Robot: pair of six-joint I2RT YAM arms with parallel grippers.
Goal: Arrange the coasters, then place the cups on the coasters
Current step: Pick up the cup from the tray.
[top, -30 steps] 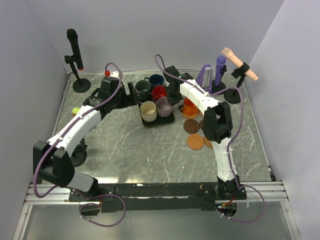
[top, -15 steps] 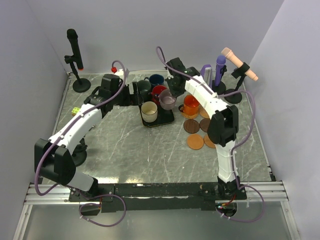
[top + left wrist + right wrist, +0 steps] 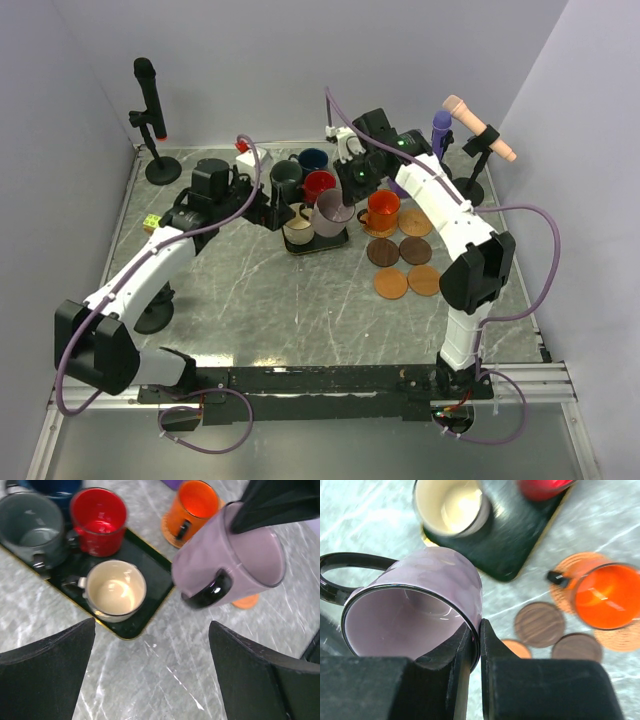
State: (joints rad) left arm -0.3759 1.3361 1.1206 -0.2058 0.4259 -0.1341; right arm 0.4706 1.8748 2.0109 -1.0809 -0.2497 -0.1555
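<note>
My right gripper [image 3: 345, 190] [image 3: 476, 627] is shut on the rim of the mauve-grey cup [image 3: 333, 212] [image 3: 420, 605] [image 3: 225, 565], holding it tilted in the air over the right edge of the black tray [image 3: 325, 240] [image 3: 145, 575]. The cream cup [image 3: 115, 590], red cup [image 3: 98, 517], dark grey-green cup [image 3: 32, 527] and navy cup [image 3: 313, 160] stand on the tray. The orange cup [image 3: 382, 208] [image 3: 607, 595] sits on an orange-tan coaster. Two dark brown coasters [image 3: 383, 251] [image 3: 415, 249] and orange-tan coasters [image 3: 391, 283] [image 3: 424, 279] lie bare. My left gripper [image 3: 282, 212] [image 3: 152, 625] hangs open beside the cream cup.
A black microphone on a stand [image 3: 150, 100] is at the back left. A purple one [image 3: 440, 130] and a beige one [image 3: 480, 128] stand at the back right. A small yellow-green object [image 3: 150, 222] lies near the left edge.
My right gripper lifted the mauve-grey cup off the tray and tilted it while the arm rose. My left arm reached right toward the tray.
</note>
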